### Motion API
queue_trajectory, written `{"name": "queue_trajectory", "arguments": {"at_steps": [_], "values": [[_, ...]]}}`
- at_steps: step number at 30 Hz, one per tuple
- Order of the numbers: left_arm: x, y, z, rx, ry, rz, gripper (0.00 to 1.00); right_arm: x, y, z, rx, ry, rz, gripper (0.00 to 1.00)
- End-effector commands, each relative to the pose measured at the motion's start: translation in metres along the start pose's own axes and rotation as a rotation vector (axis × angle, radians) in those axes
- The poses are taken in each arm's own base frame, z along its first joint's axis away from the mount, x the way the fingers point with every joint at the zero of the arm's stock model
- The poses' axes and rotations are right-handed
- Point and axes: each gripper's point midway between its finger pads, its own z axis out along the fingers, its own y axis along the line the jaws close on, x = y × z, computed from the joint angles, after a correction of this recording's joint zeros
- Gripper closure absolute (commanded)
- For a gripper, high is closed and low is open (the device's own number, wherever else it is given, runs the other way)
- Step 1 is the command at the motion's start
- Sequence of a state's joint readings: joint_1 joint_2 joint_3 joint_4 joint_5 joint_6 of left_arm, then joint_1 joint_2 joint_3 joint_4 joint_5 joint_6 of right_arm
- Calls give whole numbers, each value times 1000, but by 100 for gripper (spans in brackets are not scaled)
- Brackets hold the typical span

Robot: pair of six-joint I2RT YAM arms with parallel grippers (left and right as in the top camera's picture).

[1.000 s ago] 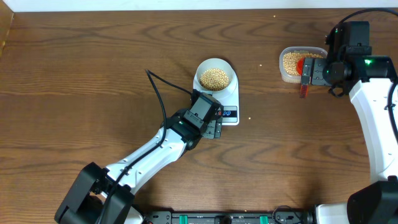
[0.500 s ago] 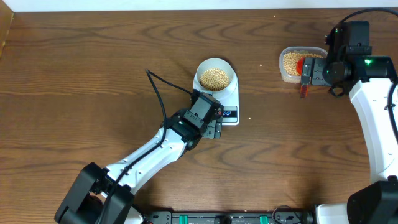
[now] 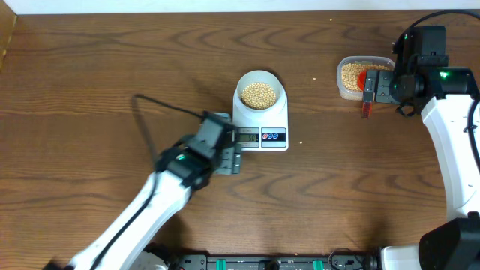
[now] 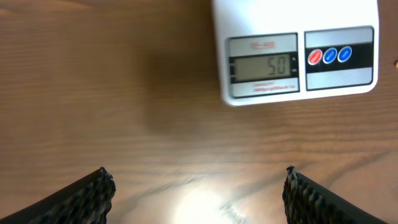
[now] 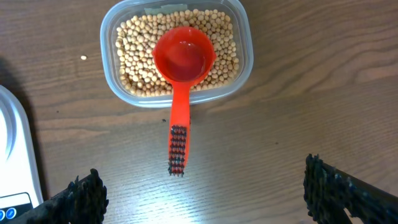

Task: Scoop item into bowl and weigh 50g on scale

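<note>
The left fingers (image 3: 232, 152) have pulled back left, off the scale (image 3: 274, 120). They are wide open and hold nothing. Now its screen (image 4: 261, 65) shows 50. The bowl (image 3: 241, 84) of beans (image 3: 260, 93) sits on the scale's far end. The right fingers (image 3: 369, 88) are wide open too, above the scoop (image 5: 183, 59) resting in the tub (image 5: 246, 62). The job looks done.

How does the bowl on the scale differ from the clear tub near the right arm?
Shape: the bowl is round and opaque pale, while the tub is a clear rounded rectangle.
Support: the bowl sits on the scale, while the tub sits directly on the table.
Contents: the bowl holds only beans, while the tub also holds a red scoop whose handle reaches out over its rim.
Shared: both hold the same tan beans.
</note>
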State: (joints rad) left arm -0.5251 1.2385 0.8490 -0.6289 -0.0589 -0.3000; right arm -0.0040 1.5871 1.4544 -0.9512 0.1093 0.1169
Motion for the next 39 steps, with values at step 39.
{"name": "queue_trajectory", "arguments": {"at_steps": [39], "values": [[5, 97, -66, 68, -1024, -219, 11, -5, 2, -5, 4, -20, -22, 1]]}}
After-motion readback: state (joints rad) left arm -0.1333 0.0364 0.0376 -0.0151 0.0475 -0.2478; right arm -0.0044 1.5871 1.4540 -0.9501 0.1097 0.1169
